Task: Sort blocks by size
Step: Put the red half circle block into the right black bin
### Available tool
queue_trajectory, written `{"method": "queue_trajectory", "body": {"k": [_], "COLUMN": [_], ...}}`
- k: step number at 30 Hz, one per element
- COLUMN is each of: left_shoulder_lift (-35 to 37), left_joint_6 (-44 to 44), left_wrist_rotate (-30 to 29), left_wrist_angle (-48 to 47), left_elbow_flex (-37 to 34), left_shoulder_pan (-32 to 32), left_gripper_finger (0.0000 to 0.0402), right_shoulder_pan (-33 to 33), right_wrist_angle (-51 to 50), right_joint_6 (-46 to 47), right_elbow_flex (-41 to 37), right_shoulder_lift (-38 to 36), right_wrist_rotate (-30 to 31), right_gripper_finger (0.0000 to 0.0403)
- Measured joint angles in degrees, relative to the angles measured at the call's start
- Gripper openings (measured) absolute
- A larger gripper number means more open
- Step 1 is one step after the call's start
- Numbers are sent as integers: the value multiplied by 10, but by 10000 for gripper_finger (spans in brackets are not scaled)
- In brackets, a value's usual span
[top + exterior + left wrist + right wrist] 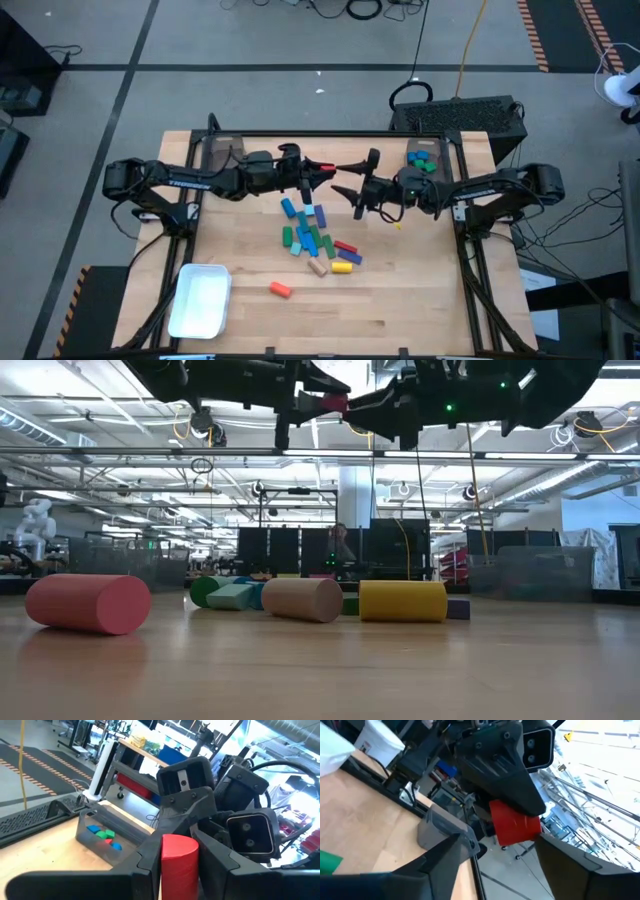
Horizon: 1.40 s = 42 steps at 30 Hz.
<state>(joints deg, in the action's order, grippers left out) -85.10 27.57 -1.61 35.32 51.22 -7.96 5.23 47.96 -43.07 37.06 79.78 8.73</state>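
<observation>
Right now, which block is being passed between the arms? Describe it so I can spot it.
Look above the table's far middle, where the two grippers meet. The red cylinder sits between the left gripper's fingers, raised above the block pile; every other block lies on wood or in bins.

A: The tabletop (400, 300) is seen from straight overhead; level across it, the low view is set close in front of the blocks (402, 601).

B: The red cylinder (179, 865) is shared closely by both wrist views.

a robotics lab: metal racks (285, 545), ceiling strip lights (90, 405) (another white robot (35, 525) stands far off)
</observation>
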Motion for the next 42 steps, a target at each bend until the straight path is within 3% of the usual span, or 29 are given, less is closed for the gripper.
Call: {"method": "queue_trajectory", "body": {"k": [6,21,33,42], "left_shoulder_lift": [-2,-56,-57,-56], "left_joint_6": [-9,6,7,-31], "left_wrist_rotate": [13,47,62,61], "left_wrist_angle": [-21,58,73,62], "left_elbow_flex": [0,0,0,0], "left_shoulder_pan": [3,5,5,5], "left_gripper_finger": [98,98,98,99], "right_shoulder_pan": [0,0,0,1], "right_wrist_angle": [22,-3,-18,-23], "right_joint_6": [3,5,1,-4], "right_elbow_flex": [0,0,0,0], "right_shoulder_lift": [0,0,0,0], "right_wrist_rotate": [-5,-19,-20,-36], "right_gripper_finger": [265,230,154,138]}}
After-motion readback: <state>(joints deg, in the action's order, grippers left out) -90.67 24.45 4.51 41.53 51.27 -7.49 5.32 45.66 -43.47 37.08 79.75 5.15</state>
